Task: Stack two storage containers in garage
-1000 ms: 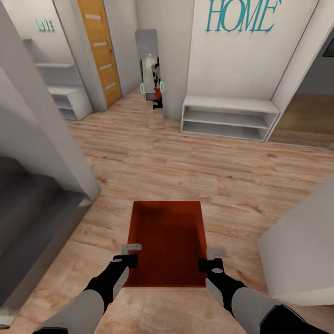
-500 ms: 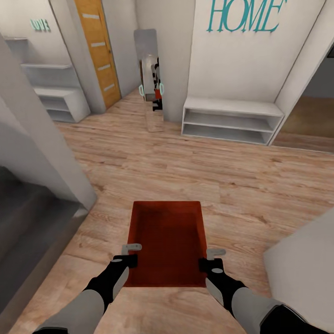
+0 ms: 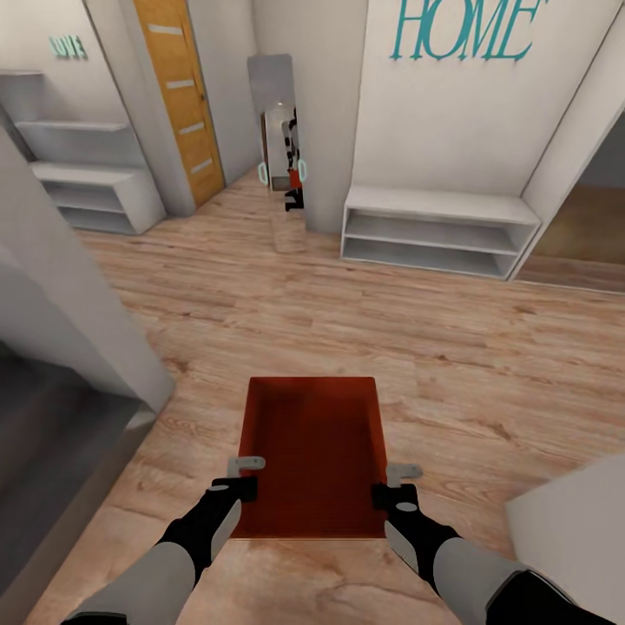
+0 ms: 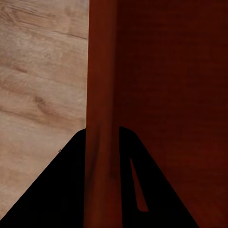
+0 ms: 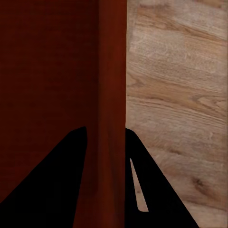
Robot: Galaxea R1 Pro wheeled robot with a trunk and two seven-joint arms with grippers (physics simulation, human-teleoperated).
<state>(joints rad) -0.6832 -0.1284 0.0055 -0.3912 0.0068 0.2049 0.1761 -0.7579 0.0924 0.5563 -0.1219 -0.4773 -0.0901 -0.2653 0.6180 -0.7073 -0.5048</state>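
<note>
1. Two grippers carry one storage container [image 3: 314, 456] in front of you, above the light wood-plank floor [image 3: 365, 330]; it is level, with its open side up.
2. Your left gripper [image 3: 246, 476] pinches the left wall of the container near the corner closest to you. In the left wrist view the red wall [image 4: 100, 118] runs straight between the two dark fingers [image 4: 66, 190], so the jaws are pressed on it.
3. Your right gripper [image 3: 395, 484] pinches the right wall in the same way; in the right wrist view the wall [image 5: 113, 95] sits between its fingers [image 5: 57, 185].
4. I judge that you are in the transport step: the container is lifted, and the concrete floor of the garage is not reached yet.
5. Ahead of you is a white wall with the teal word HOME [image 3: 460, 30], a low white shelf [image 3: 434, 227] under it, a tall mirror [image 3: 278, 148] and an orange-brown door [image 3: 178, 95] to the left of the mirror.
6. A grey wall corner [image 3: 78, 330] stands near on your left, and another pale corner [image 3: 573, 529] is near on your right. Drive between them with care, so that the container's far edge does not hit either.
7. Keep both wrists at equal height and at a fixed gap; if one arm drifts outward, the thin wall may slip from the jaws.
8. Turn the base slowly, because both grips are at the near end and the far end can swing.
</note>
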